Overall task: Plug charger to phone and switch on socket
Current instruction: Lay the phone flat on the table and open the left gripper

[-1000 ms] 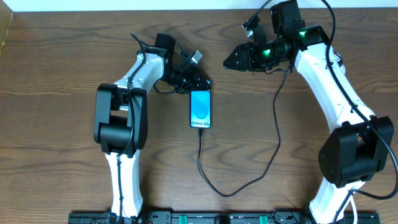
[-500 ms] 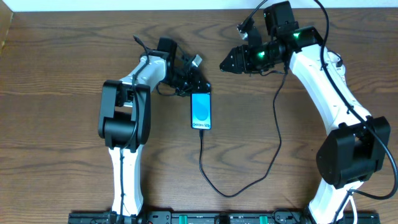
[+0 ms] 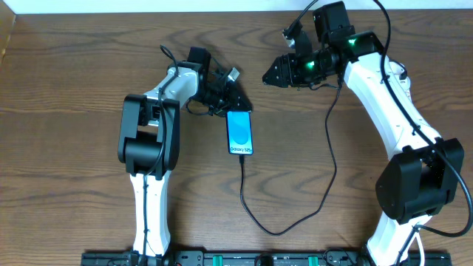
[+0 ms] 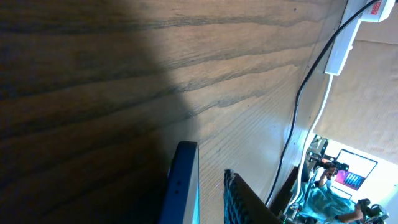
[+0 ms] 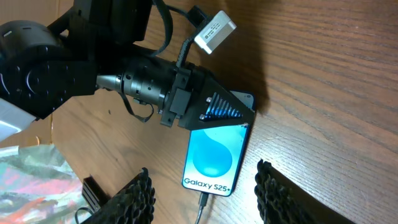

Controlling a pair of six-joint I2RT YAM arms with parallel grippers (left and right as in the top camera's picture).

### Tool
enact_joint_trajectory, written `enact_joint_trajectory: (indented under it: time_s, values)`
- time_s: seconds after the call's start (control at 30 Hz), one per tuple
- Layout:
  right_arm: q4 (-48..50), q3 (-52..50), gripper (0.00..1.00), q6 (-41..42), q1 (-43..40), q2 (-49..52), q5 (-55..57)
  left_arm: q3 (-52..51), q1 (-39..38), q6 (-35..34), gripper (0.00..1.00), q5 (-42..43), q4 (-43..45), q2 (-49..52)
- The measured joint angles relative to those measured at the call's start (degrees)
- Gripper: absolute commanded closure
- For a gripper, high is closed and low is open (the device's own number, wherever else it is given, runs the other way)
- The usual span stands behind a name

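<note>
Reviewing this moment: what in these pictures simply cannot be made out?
- Socket: only its end shows in the left wrist view, cut by the corner; switch state unseen.
- Charger tip at the phone: too small in overhead and right wrist views to judge seating.
- Left hand: covers the phone's top edge in the right wrist view; grip unclear.

The left arm [image 3: 148, 140] has swung its elbow a little toward the table's [image 3: 66, 89] right edge and far edge, and the left gripper [image 3: 237, 105] has come slightly nearer the near edge. The phone [image 3: 240, 134] has slid the same way, a touch toward the near edge and right. The right gripper [image 3: 268, 76] has shifted slightly left.
</note>
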Motion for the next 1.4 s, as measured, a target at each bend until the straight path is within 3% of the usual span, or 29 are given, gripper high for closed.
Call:
enact_joint_trajectory:
  time_s: [0.4,0.9,1.4]
  values:
    - [0.0,0.0,0.48,-0.1,0.0,0.0,0.1,0.1,0.0,-0.2,0.6,-3.2,-0.5,-1.1]
    - [-0.6,0.0,0.47,-0.7,0.0,0.0,1.8,1.9,-0.1,-2.5,0.5,-18.1,-3.3,-3.8]
    - [-1.7,0.0,0.47,-1.3,0.0,0.0,3.0,2.6,-0.2,-2.8,0.32,-22.8,-3.4,-4.7]
